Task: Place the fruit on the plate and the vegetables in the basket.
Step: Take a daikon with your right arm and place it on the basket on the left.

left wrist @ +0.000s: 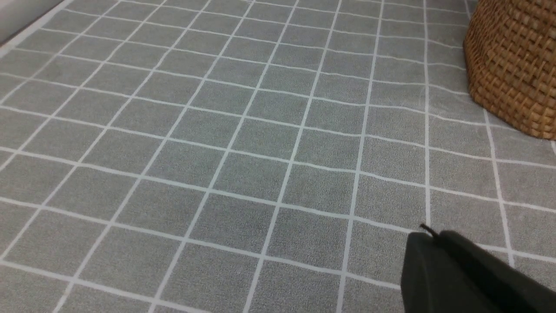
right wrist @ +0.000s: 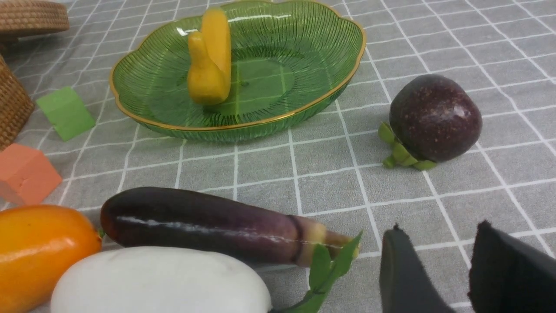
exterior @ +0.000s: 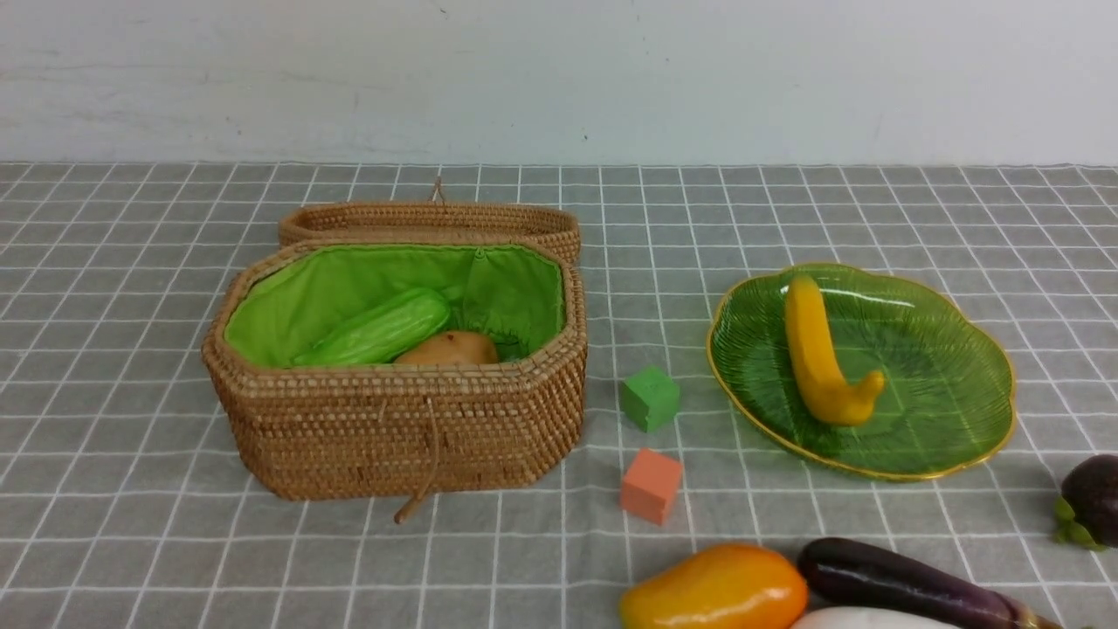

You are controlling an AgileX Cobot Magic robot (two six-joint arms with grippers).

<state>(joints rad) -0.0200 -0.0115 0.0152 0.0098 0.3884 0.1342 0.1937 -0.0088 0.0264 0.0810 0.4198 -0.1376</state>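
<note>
**Fruit.** The curved yellow banana (exterior: pixel 821 358) lies inside the wide, ribbed, translucent green glass plate (exterior: pixel 943 384), which has a wavy gold-edged rim. The plate stands on the right half of the desk (exterior: pixel 131 306), which is covered with a grey cloth with a white grid. The orange-yellow mango (exterior: pixel 716 590) rests on the desk at the near edge, well apart from the plate. The small round dark purple mangosteen (right wrist: pixel 434 117) sits on the cloth near the plate's right side without touching it. Its green leaves lie against the cloth.

**Vegetables.** The pale green ridged gourd (exterior: pixel 380 328) and the brown potato (exterior: pixel 450 349) lie side by side inside the large tan woven rattan basket (exterior: pixel 393 428). The basket stands on the left half of the desk. Its bright green lining is exposed, and its attached woven lid (exterior: pixel 428 218) lies open behind it. The long dark purple eggplant (right wrist: pixel 204 224) lies on the desk just right of the mango. The white oblong vegetable (right wrist: pixel 160 282) lies close against the eggplant's near side.

**Other items.** A small green cube (exterior: pixel 650 397) and a small orange cube (exterior: pixel 652 485) stand between basket and plate, the orange one nearer.

**End effectors.** The right end effector (right wrist: pixel 439 226) sits low beside the eggplant's stem end. Its fingers are moderately parted, with bare cloth between them, and it holds nothing. The left end effector (left wrist: pixel 428 237) is over bare cloth near the basket's wall. Its fingers are closed together and empty.
</note>
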